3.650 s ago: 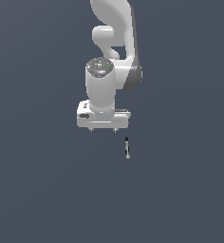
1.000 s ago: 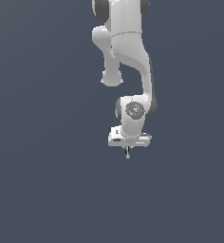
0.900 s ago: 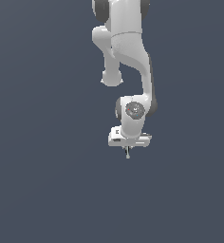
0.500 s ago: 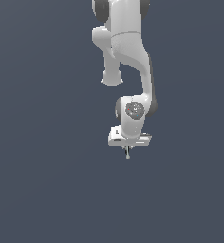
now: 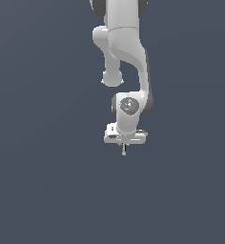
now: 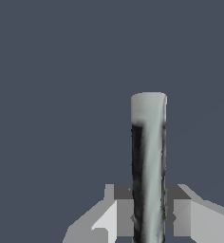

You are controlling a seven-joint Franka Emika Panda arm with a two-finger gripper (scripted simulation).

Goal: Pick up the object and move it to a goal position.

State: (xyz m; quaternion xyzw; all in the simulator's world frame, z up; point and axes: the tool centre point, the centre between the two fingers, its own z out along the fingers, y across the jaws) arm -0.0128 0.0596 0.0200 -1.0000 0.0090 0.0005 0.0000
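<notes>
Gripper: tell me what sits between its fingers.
The rod stands between the fingers of the gripper, pads close on both sides. Its lower end is out of view.

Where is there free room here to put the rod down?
Bare grey surface shows on every side of the arm in the exterior view, to its left, right and below. Only the spot under the pincer, closed on the rod, is occupied.
</notes>
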